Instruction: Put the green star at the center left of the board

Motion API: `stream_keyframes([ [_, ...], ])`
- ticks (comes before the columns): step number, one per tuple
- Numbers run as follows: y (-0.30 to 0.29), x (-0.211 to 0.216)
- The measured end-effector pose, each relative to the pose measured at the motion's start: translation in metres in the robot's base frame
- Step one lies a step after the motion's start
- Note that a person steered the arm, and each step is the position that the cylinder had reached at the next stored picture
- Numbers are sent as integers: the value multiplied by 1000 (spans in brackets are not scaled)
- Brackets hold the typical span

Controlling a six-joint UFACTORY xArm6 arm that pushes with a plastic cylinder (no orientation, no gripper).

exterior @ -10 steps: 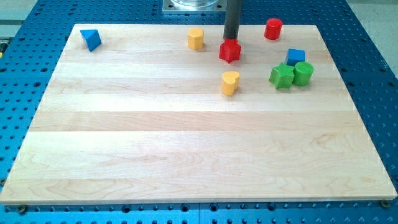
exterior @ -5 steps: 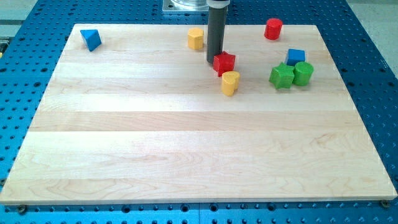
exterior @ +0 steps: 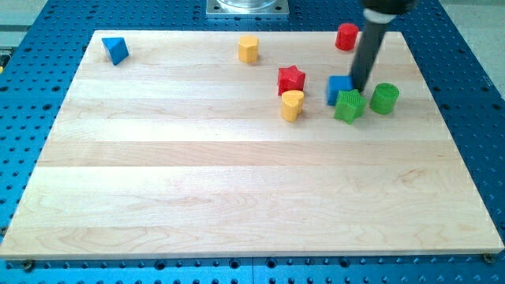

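The green star lies at the right of the wooden board, in its upper half. My tip stands just above the star, at its top right, and beside the right side of a blue cube. The blue cube touches the star's upper left. A green cylinder stands just right of the star, apart from it.
A red star sits above a yellow block left of the blue cube. A red cylinder and a yellow block stand near the top edge. A blue triangle lies at the top left corner.
My tip has moved from beside the red star to the right, behind the green star. The blue cube has slid left and down. The green star has shifted slightly left, away from the green cylinder.
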State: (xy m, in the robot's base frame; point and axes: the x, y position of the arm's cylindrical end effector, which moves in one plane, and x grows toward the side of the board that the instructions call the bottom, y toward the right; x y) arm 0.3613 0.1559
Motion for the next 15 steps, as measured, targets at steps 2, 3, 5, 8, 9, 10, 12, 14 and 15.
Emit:
stream_keyframes([
  [2,5,97],
  [3,46,123],
  [5,-90,172],
  [8,-138,131],
  [9,-199,133],
  [10,-135,138],
  [12,-287,100],
  [14,-245,79],
  [15,-283,54],
])
